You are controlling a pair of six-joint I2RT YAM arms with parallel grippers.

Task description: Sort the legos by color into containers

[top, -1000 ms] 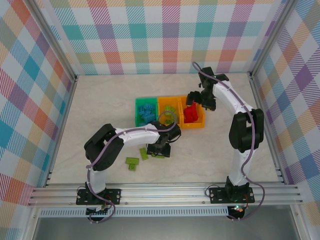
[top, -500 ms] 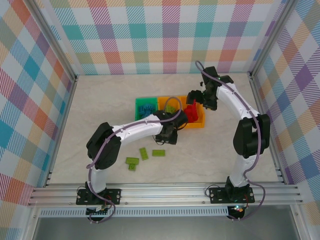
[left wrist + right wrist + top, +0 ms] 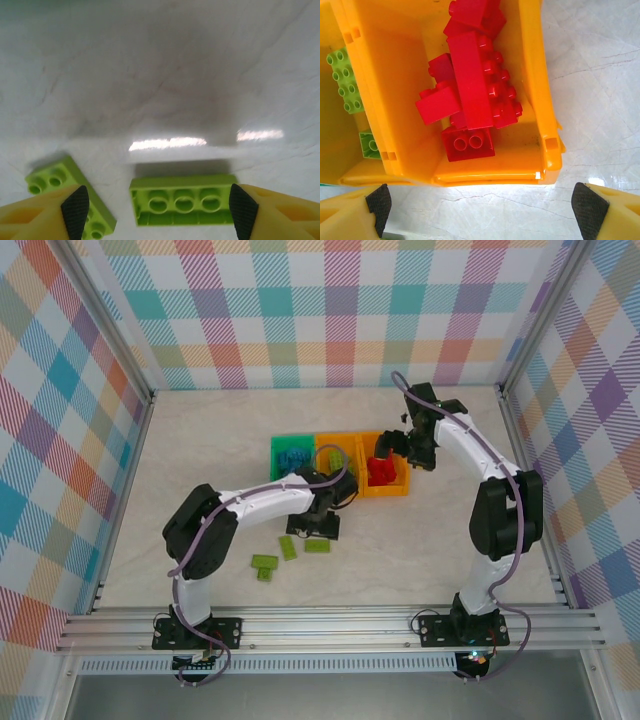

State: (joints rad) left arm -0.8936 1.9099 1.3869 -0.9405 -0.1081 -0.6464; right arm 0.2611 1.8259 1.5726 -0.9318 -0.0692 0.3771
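The pale marbled tabletop (image 3: 200,460) carries everything here. My two white arms reach out over it from the near edge. Three open rectangular plastic bins stand touching in a row. The green plastic bin (image 3: 275,465) on the left holds blue studded bricks (image 3: 295,462). The middle orange plastic bin (image 3: 332,140) holds a few lime green studded bricks (image 3: 345,87). The right orange plastic bin (image 3: 532,75) holds a heap of red studded bricks (image 3: 475,95).

My right gripper (image 3: 484,205) hangs over the near rim of the right orange plastic bin. Its jaws are spread wide with nothing between them.

My left gripper (image 3: 159,210) is low over the tabletop, just in front of the bins. Its jaws stand apart and grip nothing. A long lime green brick (image 3: 184,205) lies flat on the table between my black pads (image 3: 75,210). I cannot tell whether the right-hand pad touches its end. A second lime green brick (image 3: 70,192) lies at an angle just beside it, partly behind my other finger. A third lime green brick (image 3: 264,565) lies on the table, nearer my bases.
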